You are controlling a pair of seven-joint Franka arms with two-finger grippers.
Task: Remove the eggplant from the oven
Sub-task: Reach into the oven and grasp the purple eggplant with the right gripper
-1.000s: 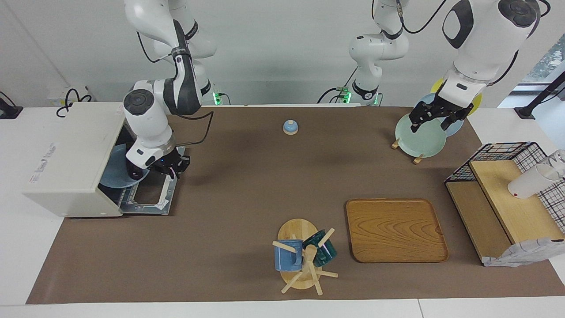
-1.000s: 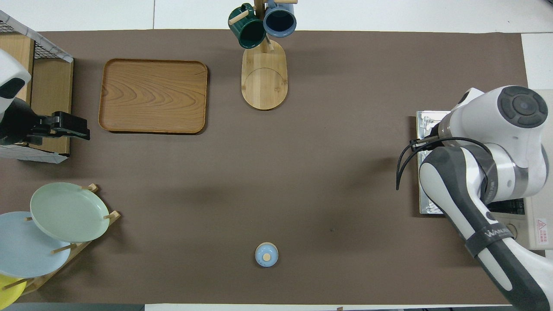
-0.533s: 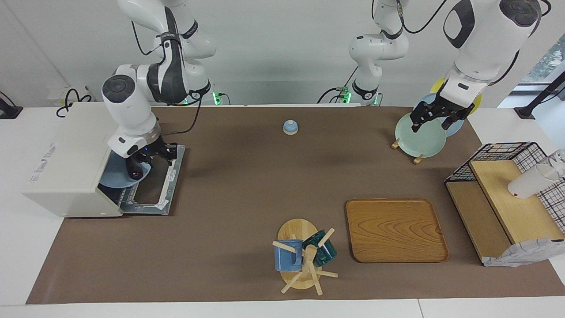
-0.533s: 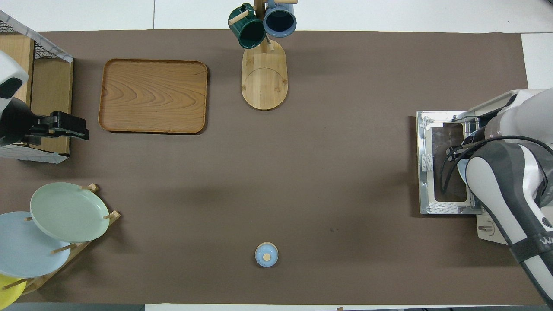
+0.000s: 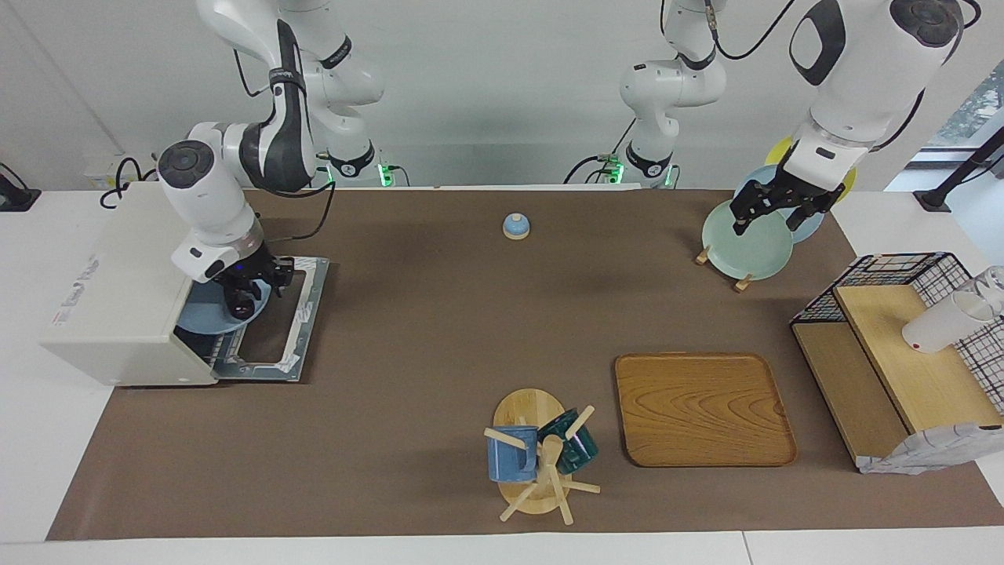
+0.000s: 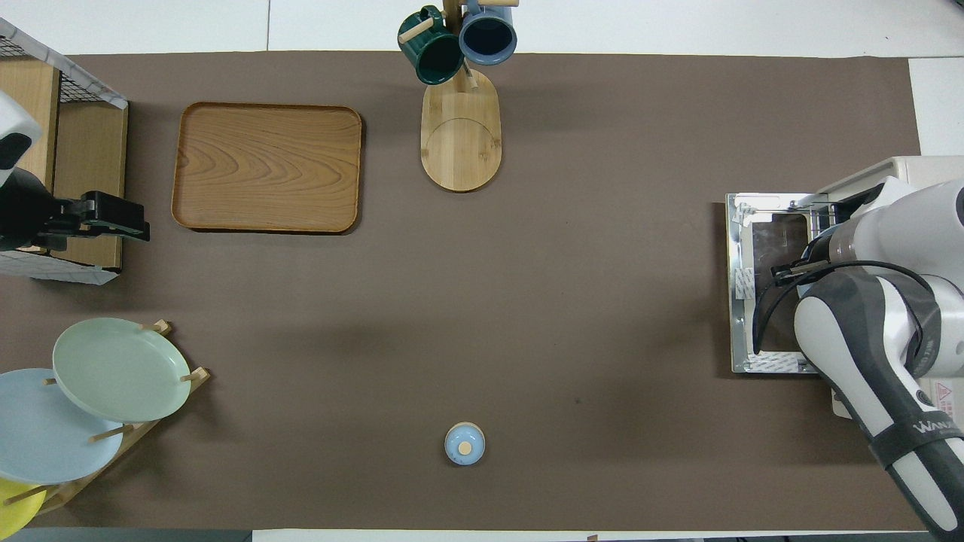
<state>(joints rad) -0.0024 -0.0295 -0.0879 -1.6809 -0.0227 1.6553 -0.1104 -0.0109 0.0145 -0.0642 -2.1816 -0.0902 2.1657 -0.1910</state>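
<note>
The oven (image 5: 118,290) stands at the right arm's end of the tabletop (image 5: 439,329) with its door (image 5: 271,326) folded down flat. A blue plate (image 5: 205,315) lies in its mouth, and the eggplant (image 5: 240,308) shows there only as a dark shape under the right gripper (image 5: 245,302); whether those fingers are holding it or merely near it I cannot tell. The left gripper (image 5: 773,210) hangs with its fingers wide apart and empty by the edge of the wooden shelf, where that arm waits.
</note>
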